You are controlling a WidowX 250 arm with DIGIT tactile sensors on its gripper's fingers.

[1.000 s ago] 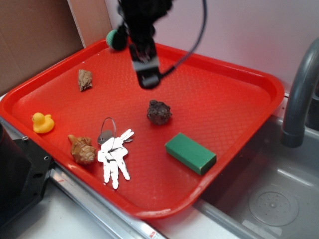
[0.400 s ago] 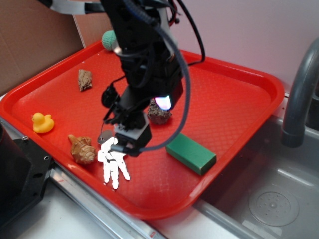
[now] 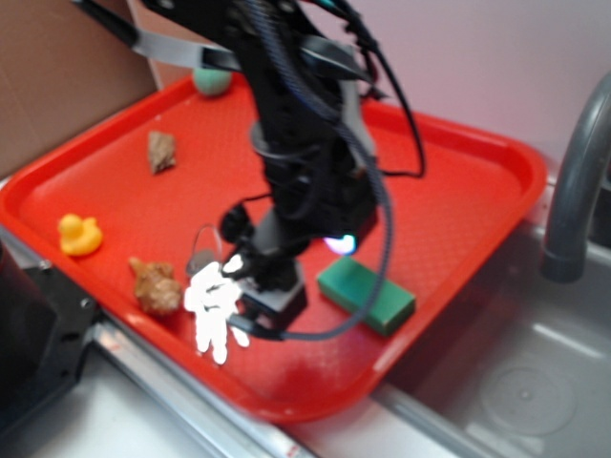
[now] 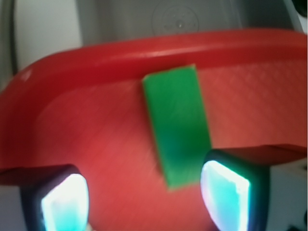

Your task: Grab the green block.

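The green block [image 3: 368, 294] lies flat on the red tray [image 3: 458, 162], near its front right rim. In the wrist view the green block [image 4: 177, 125] runs lengthwise away from me, its near end just inside the right fingertip [image 4: 226, 192]. My gripper [image 3: 272, 286] hangs low over the tray between the keys and the block, just left of the block. In the wrist view the gripper [image 4: 144, 198] is open, with bare red tray between its glowing fingers. Nothing is held.
A white key bunch [image 3: 215, 310] lies right beside the gripper. A brown shell [image 3: 156, 284], a yellow duck [image 3: 79, 234], another shell [image 3: 160, 151] and a green ball [image 3: 212, 81] sit further left and back. A grey faucet [image 3: 578, 172] and sink [image 3: 506, 382] border the tray's right.
The arm has come down from the tray's back to its front, then shifted right from over the keys toward the green block. The objects have not moved.
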